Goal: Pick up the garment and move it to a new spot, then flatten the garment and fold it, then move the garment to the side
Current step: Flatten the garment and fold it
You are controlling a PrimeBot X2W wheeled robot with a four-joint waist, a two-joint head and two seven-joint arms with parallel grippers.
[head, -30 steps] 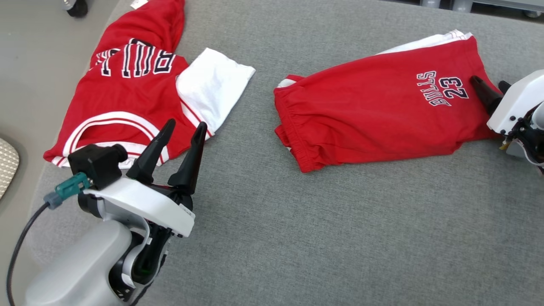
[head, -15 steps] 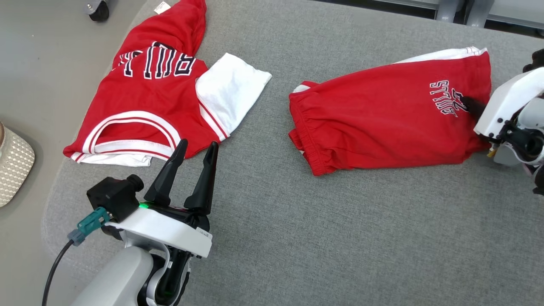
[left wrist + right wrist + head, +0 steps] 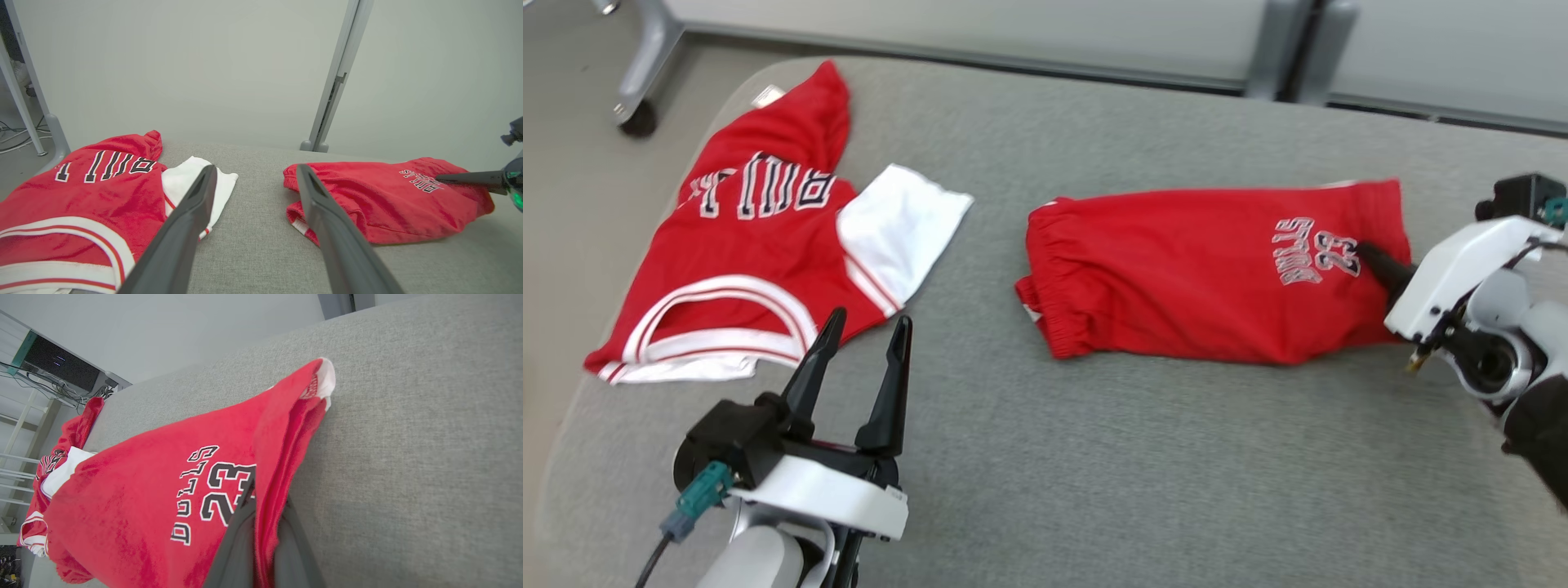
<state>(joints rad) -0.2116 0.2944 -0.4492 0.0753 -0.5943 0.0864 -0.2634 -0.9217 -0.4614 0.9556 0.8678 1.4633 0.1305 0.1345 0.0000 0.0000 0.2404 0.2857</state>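
Shorts point(image 3: 1201, 278): on the worktop point(image 3: 1094, 490) — leg-end fold caught between the right jaws.
Right jaws: pinching the fold beside "23".
Left jaws: spread — near jersey point(image 3: 743, 245).

High head, low wrist views; common shorts point(image 3: 1192, 278)

Left pincer point(image 3: 870, 320) raised, fingers point(image 3: 889, 384) apart; right pincer point(image 3: 1364, 251) far right, fingers together

Soft cloth shorts point(image 3: 1201, 278), matt grey fabric tabletop point(image 3: 1135, 474)
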